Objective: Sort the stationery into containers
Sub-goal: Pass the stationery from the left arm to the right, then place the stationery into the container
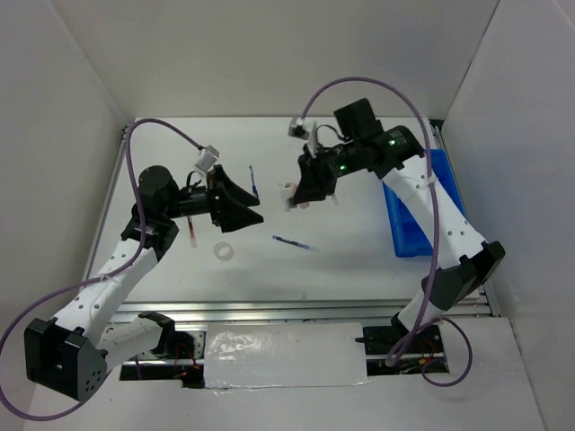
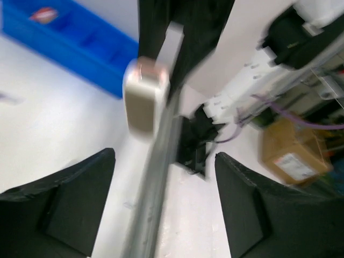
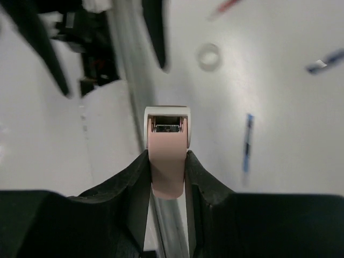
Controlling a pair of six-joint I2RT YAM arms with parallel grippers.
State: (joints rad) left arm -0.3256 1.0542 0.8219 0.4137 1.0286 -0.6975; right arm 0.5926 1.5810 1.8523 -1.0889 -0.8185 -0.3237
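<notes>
Pink stapler pinched narrow in right hand, raised over mid-counter, long axis running out past fingertips. Blue bin off to the right, nearer this arm. Left hand spread wide, holding nothing.

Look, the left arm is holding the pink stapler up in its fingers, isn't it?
No, the right gripper is holding the pink stapler up in its fingers; the right wrist view shows it.
</notes>
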